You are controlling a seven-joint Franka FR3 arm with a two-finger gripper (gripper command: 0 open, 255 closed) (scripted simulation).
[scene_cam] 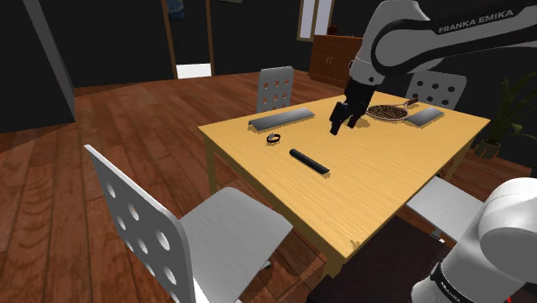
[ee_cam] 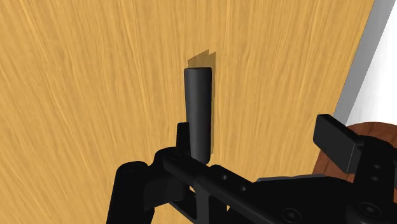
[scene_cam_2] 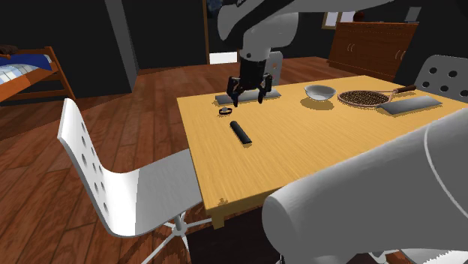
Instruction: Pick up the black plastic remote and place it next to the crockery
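Logging the shoulder view first: black remote [scene_cam: 309, 162] lying flat on a yellow wooden table [scene_cam: 387, 176], roughly mid-top. Beyond the remote and toward that view's right, a black gripper [scene_cam: 342, 119] hung above the table top, fingers spread, nothing between them. Beyond the remote to the left: small dark ring [scene_cam: 274, 138], then a grey flat slab [scene_cam: 281, 119]. Beyond the remote to the right: round woven dish [scene_cam: 387, 112] and a second grey slab [scene_cam: 424, 117]. Nearer than the remote: white perforated chair [scene_cam: 163, 224].

Second exterior view: remote [scene_cam_2: 240, 132] flat on the table [scene_cam_2: 315, 150], well apart from a grey bowl [scene_cam_2: 320, 92] off to its right. Gripper [scene_cam_2: 248, 94] higher than the remote, released – clear of it. Ring [scene_cam_2: 224, 112] just beyond the remote. Woven dish [scene_cam_2: 365, 97] further from the remote than the bowl.

Wrist view: remote [ee_cam: 198, 108] lengthwise on the table [ee_cam: 83, 76]. Gripper [ee_cam: 257, 130] over it, fingers [ee_cam: 337, 139] wide apart and unclasped – remote off to one side of the gap, close by one finger, not gripped.
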